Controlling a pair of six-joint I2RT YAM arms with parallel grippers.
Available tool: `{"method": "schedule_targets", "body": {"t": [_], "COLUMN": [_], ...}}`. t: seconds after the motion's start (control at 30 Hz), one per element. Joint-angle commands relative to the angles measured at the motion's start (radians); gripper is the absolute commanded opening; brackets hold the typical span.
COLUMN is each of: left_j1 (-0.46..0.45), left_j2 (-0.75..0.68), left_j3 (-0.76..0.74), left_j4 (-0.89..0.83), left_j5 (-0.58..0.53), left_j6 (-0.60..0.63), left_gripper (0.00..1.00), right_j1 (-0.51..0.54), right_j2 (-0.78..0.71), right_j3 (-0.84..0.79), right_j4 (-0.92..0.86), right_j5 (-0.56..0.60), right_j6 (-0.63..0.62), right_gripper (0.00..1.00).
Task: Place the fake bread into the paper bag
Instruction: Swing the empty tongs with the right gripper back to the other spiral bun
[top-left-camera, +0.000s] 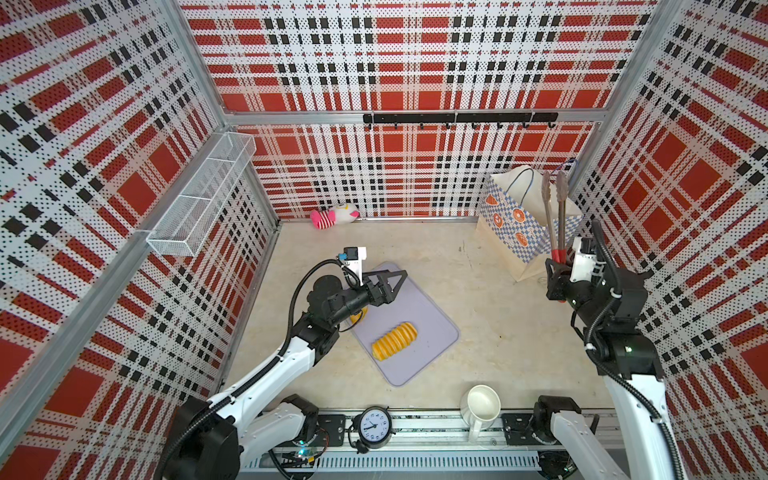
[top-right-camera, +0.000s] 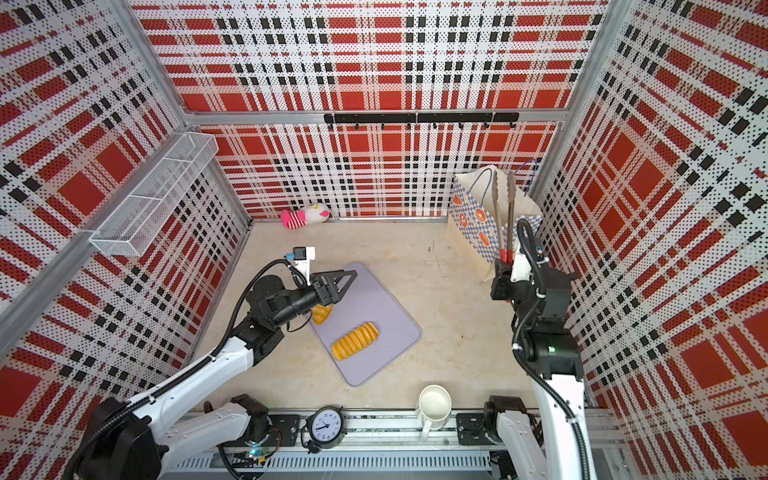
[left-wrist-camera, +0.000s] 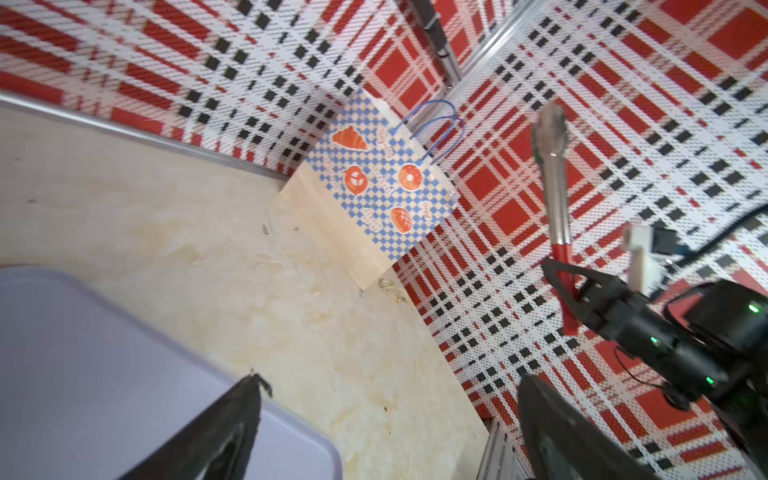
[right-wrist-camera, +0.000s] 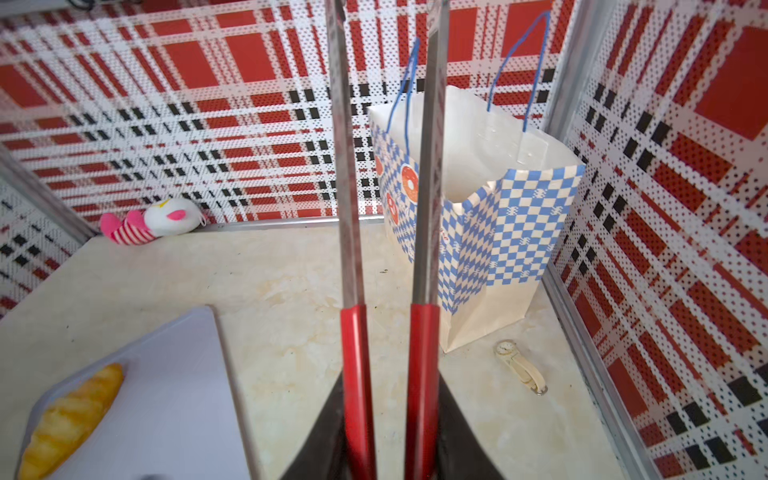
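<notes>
The steel tongs with red-sleeved handles (right-wrist-camera: 427, 208) point upward, arms slightly spread and tips pinching nothing. The right gripper (top-left-camera: 556, 270) is clamped on the red sleeves. Just beyond them the tall blue-and-cream checked paper bag (right-wrist-camera: 519, 216) stands in the far right corner, mouth open.

Well apart from it, the glossy golden ridged loaf (top-left-camera: 395, 341) lies on the lavender rectangular mat (top-left-camera: 432, 316). A second yellow pastry (top-right-camera: 321, 313) peeks from under the left arm, and the left gripper (top-left-camera: 397, 286) hovers wide open above the mat.

The loaf looks light, smooth and probably slippery. Taking it across the middle, tips seated in the ridges, seems safest.

Only the right wrist view shows plainly a cream wristwatch (right-wrist-camera: 521, 368) by the bag's foot. Only the top and right wrist views show the second pastry.
</notes>
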Motion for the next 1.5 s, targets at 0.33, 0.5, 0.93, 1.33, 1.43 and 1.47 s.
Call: {"method": "schedule_targets", "body": {"t": [0.33,0.5,0.93,1.33,1.43,1.47], "left_j1": [0.127,0.194,0.256,0.264,0.263,0.263], "left_j2": [-0.189,-0.247,-0.265,-0.244,-0.243,-0.243], "left_j3": [-0.002,-0.009,0.022,0.022,0.022,0.022], "left_j4": [-0.53,-0.648,-0.873,-0.905,-0.907,-0.91], "left_j5": [-0.009,0.045,0.077,0.106,0.106,0.106], "left_j6": [0.072,0.095,0.161,0.192,0.193,0.195], "left_gripper": [0.98,0.98,0.98,0.98,0.98,0.98], "right_j1": [0.493,0.686,0.744,0.818,0.84,0.847], "right_j2": [-0.021,0.054,0.162,0.189,0.207,0.213], "right_j3": [-0.114,-0.129,-0.16,-0.15,-0.143,-0.143], "right_j4": [-0.073,-0.16,-0.181,-0.235,-0.252,-0.253], "right_j5": [0.085,0.189,0.113,0.14,0.169,0.176], "right_j6": [-0.453,-0.647,-0.984,-1.068,-1.074,-1.076], "right_gripper": [0.31,0.33,0.3,0.34,0.35,0.35]}}
